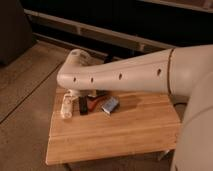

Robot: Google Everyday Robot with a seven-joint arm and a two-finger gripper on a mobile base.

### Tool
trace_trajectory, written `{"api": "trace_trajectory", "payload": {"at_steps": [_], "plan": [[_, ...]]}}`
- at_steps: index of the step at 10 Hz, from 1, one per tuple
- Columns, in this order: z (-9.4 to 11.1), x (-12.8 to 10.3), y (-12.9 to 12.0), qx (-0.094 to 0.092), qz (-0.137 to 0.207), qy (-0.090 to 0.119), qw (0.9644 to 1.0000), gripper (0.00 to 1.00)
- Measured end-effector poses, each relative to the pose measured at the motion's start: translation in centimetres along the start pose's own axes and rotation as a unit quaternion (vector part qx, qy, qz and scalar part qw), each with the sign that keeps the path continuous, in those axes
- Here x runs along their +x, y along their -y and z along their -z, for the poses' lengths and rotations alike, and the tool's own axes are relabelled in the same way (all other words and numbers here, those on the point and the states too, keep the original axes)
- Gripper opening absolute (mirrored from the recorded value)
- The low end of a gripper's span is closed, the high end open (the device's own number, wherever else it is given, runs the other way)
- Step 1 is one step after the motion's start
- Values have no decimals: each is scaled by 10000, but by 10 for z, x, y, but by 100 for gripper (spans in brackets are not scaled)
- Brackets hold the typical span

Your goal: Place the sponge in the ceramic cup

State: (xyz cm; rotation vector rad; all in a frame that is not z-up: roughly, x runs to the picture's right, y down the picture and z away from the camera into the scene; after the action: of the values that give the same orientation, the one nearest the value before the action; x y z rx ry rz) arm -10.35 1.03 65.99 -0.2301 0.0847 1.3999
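Note:
The sponge (110,105), a small blue-grey block with a lighter edge, lies flat on the wooden table (115,135) near its far side. My white arm (130,75) stretches across above it from the right and bends downward at the left. Below that bend, left of the sponge, my gripper (75,96) hangs over the table's far left part, mostly covered by the arm. The ceramic cup is hidden from view.
A white bottle-like object (65,108) lies at the table's far left. A black bar (82,106) and an orange-handled tool (93,104) lie between it and the sponge. A dark shelf front (125,30) runs behind the table.

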Motion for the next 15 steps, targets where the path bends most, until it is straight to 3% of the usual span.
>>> {"api": "trace_trajectory", "payload": {"at_steps": [2,3,6,8,9,11,12,13,14,15], "plan": [[29,-9,1,-73,251,638,9976,65],[34,-10,0,-91,306,733,9968,65],[30,-9,2,-63,285,702,9971,65],[16,-7,40,134,33,615,9980,65],[10,-8,54,123,-93,606,9980,65],[0,-13,73,-165,-355,685,9969,65],[-6,-20,75,-602,-527,807,9935,65],[-11,-26,69,-1091,-625,948,9875,65],[-16,-31,64,-1447,-700,1054,9813,65],[-20,-39,59,-1870,-821,1231,9711,65]]}}
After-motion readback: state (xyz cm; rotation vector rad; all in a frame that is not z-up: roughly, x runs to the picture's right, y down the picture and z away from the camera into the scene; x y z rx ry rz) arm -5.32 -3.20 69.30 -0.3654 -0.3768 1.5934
